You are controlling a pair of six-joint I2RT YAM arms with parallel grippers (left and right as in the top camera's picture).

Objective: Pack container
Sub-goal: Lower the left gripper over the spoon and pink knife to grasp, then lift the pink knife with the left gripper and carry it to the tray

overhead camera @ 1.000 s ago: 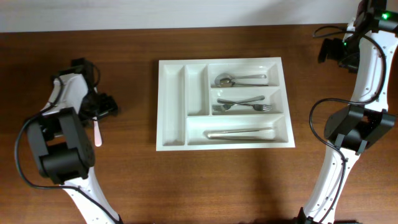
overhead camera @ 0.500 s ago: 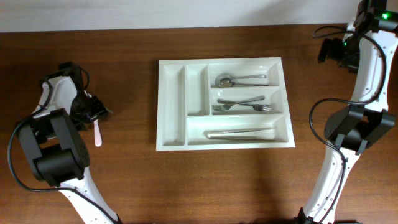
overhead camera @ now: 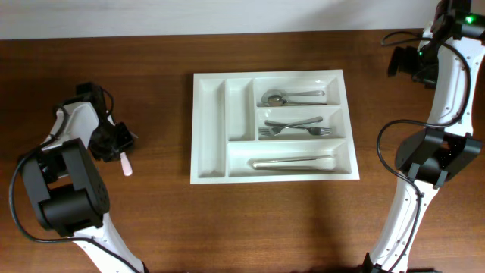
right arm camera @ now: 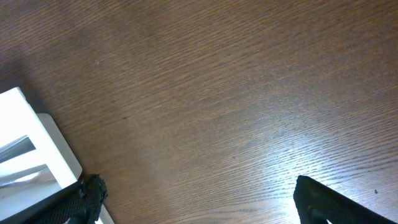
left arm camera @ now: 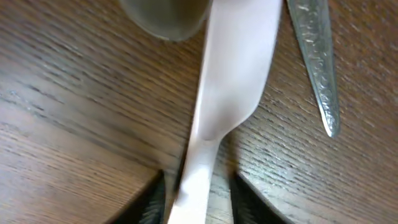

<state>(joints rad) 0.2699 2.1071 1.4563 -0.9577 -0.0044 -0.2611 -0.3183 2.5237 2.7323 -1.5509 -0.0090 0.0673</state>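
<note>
Straddling the handle of a pale plastic knife (left arm camera: 233,74) at frame bottom, the left gripper (left arm camera: 196,193) stands narrow; whether it grips is unclear. An embossed metal handle (left arm camera: 317,62) lies upper right. The container (overhead camera: 211,129) sits at the overhead view's centre. The right gripper (right arm camera: 199,208) gapes wide and empty near its corner.

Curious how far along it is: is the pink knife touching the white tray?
Apart. The overhead view shows bare table between the pink knife and the white tray.
</note>
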